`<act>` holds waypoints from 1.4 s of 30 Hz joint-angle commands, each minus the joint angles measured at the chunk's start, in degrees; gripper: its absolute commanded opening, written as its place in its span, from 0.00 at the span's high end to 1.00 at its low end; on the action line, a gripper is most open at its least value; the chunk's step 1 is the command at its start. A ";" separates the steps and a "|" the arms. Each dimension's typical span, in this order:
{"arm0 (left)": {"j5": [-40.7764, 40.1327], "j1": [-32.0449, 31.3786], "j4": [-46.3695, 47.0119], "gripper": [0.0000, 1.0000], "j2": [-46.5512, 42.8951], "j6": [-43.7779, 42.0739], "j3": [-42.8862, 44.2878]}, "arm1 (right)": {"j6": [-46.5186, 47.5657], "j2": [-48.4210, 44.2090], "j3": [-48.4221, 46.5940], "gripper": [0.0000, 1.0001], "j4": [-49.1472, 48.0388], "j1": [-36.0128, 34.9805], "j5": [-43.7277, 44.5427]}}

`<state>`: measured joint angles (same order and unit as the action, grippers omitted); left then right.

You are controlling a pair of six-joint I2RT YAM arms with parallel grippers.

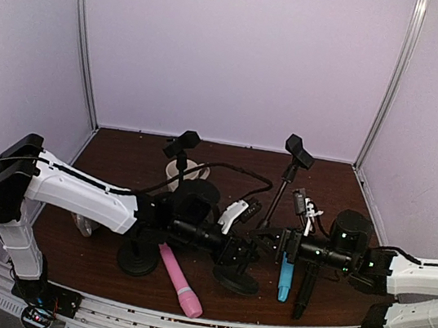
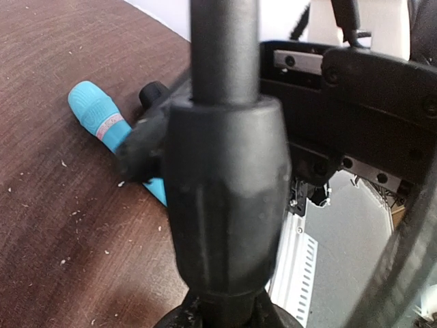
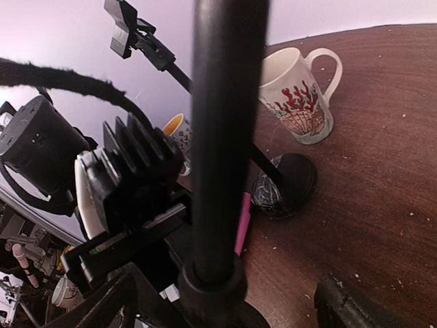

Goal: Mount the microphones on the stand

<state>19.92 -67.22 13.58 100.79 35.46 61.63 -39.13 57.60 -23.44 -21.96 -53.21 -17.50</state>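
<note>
Black metal fills both wrist views, because a stand (image 1: 279, 191) pole rises right in front of each camera and hides most of what lies behind it. The left gripper (image 1: 237, 252) is held low by this stand's round base, and the right gripper (image 1: 279, 244) is held close to the pole from the other side. The two tools nearly meet there. The left gripper seems to be clamped on the pole, while the right gripper is open. A second stand (image 1: 138, 261) is set behind the left gripper, close beside the left arm, with a black cable (image 1: 226, 169) looped past it. Two mugs are seen far ahead of the right gripper, a white mug (image 3: 297, 96) with red marks and a second mug (image 3: 179, 133) that is yellow inside. All three microphones lie flat on the brown table (image 1: 122, 149). The pink microphone (image 1: 179, 280) is laid just behind the left gripper, its long side slanted toward the near edge. The light blue microphone (image 1: 286, 277) is laid right under the right gripper and is pointed almost straight at the near edge. The black microphone (image 1: 303, 296) is laid just beside it, under the right arm, turned nearly the same way.
</note>
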 commanded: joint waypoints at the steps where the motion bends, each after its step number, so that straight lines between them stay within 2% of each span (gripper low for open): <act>1: 0.85 -0.23 5.04 1.00 -2.88 0.41 0.92 | -0.29 2.85 -2.56 0.10 -10.29 0.24 -5.67; 4: -0.76 -0.28 4.46 1.00 -2.80 0.71 1.03 | -1.51 2.65 -1.54 0.12 -12.77 -0.43 -7.61; 8: -3.60 -0.28 2.98 1.00 -3.03 0.99 0.94 | -3.62 -0.49 0.53 0.13 -11.06 -2.56 -6.57; 18: -7.04 -0.08 1.61 1.00 -3.10 0.71 0.02 | -8.47 -14.95 4.58 0.17 0.10 -6.43 -2.27; 22: -4.25 -0.10 3.78 1.00 -3.13 -0.07 -0.38 | -4.75 -18.20 3.79 0.20 7.15 -5.86 0.65; 25: -1.01 -0.10 5.35 1.00 -3.76 -1.92 -1.01 | -2.13 -19.09 4.19 0.21 8.54 -4.06 1.25; 28: 0.51 -0.10 6.02 1.00 -4.79 -2.60 -1.81 | -0.06 -17.59 4.80 0.25 6.77 -0.66 0.65; 32: 6.66 -0.17 10.03 1.00 -6.22 -4.22 -3.35 | 2.71 -14.00 5.75 0.32 0.42 2.12 -2.16; 36: 8.97 -0.32 8.94 1.00 -6.74 -5.29 -2.77 | 5.78 -8.93 5.50 0.37 -7.01 2.46 -7.14; 42: 9.98 -0.78 6.94 1.00 -6.31 -6.67 -1.22 | 4.86 -3.61 5.06 0.43 -15.73 2.44 -11.70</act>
<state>26.70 -67.33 15.11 96.53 31.35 57.87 -35.05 52.21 -18.13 -28.25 -50.98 -24.77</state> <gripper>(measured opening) 0.146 0.583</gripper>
